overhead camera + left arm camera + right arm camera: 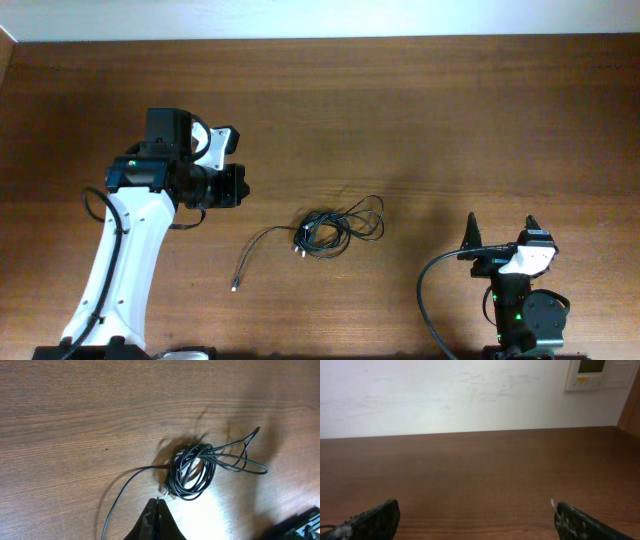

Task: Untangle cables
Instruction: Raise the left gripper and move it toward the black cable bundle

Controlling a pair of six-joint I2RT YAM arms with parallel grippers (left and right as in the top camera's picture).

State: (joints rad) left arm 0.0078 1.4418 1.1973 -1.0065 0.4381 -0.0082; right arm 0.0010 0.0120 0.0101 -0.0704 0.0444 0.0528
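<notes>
the cables (325, 230) lay as a small knotted coil near the middle of the table (450, 110), with one loose strand (241, 268) trailing toward the left arm. nothing was gripped, so the approach was judged to be the step in hand. the left tool (156, 507), fingers pressed together, was held just beside the coil; the right tool (500, 238) was spread wide, well apart. an opening and a descent onto the strand would be called for next. no obstacle was seen.

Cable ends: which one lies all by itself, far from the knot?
The plug on the long single strand, trailing away from the knot. The other plug ends sit right against the knot.
</notes>
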